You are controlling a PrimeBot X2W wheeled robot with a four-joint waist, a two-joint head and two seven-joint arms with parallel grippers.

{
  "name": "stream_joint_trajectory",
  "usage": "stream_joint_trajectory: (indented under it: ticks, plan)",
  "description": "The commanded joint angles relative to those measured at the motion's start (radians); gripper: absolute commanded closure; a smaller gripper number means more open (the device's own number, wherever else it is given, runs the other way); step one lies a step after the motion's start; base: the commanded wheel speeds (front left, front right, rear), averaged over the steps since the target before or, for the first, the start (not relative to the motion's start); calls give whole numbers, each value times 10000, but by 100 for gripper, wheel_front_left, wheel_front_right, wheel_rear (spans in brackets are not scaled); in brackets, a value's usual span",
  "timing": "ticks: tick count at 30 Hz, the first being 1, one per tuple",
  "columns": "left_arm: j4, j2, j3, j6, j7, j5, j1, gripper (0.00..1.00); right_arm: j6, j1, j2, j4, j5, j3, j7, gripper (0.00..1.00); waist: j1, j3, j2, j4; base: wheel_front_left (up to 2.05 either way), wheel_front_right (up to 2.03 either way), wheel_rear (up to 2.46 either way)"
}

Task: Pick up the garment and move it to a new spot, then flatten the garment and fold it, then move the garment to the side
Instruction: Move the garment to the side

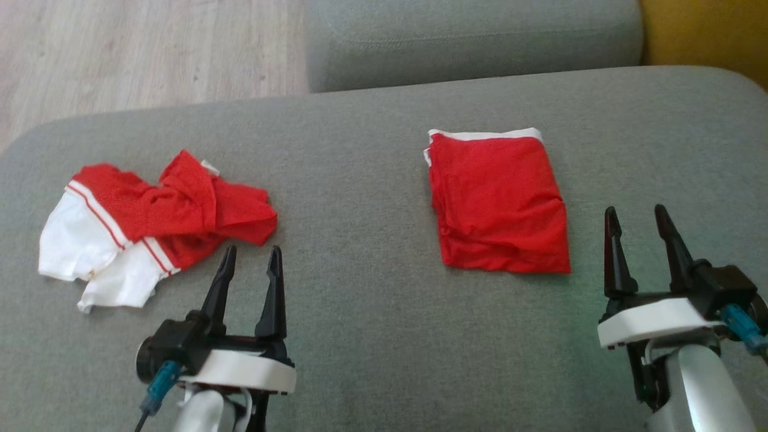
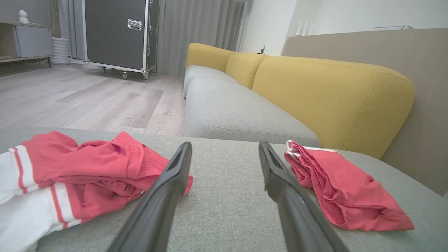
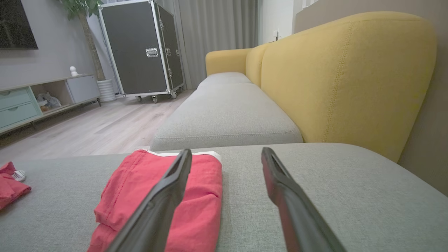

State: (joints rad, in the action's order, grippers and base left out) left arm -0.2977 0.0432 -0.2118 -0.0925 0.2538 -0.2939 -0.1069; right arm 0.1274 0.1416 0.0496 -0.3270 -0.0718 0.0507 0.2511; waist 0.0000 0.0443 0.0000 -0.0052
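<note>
2 garments lie on the grey cushion (image 1: pixel 372 312): a crumpled garment (image 1: pixel 150 222), red and white, at the left, and a folded garment (image 1: pixel 501 204), red, well apart at the right. The left claw (image 1: pixel 252 251) and right claw (image 1: pixel 635 210) both hang wide open and empty, the left just beside the crumpled garment's near edge. The step in hand looks like taking hold of the folded one, so next the right claw should go to its edge and pinch it.
</note>
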Motion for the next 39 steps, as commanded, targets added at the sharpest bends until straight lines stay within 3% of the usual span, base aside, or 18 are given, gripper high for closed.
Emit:
stream_joint_trajectory:
  ticks: [1,9,14,18,24,25,26,33,39]
  plan:
    - [359,70,243,4,80,-10,-538,0,33,502,10,331,28,-196,107,0,0,127,0,118,0,0,0]
    - [563,70,21,-40,80,16,-1048,0,33,2073,9,-1329,635,286,-539,0,0,1093,0,825,0,0,0]
    - [471,70,-158,-67,80,24,-1369,0,33,3488,203,-3064,814,722,-1401,0,0,1568,0,1283,0,0,0]
    - [371,70,-378,-68,80,-66,-1543,0,33,4447,276,-4947,1180,1650,-2152,0,0,1709,0,1669,0,0,0]
    - [303,70,-433,-46,80,-81,-1589,0,33,4961,188,-6473,1639,1850,-2122,0,0,1755,0,1838,0,0,0]
    - [300,70,-416,-44,80,-74,-1585,0,33,5012,180,-6645,1728,1821,-2052,69,0,1754,0,1833,0,0,0]
    - [295,70,-395,-39,80,-65,-1578,0,33,5058,180,-6757,1867,1753,-1898,100,0,1740,0,1817,0,0,0]
    - [263,70,-275,-9,80,-8,-1423,0,33,5398,550,-7057,2853,1012,-686,100,0,1373,0,1455,0,0,0]
    - [292,70,-228,7,80,-53,-1262,0,33,5783,1432,-7190,3103,-215,-318,100,0,1036,0,1125,0,0,0]
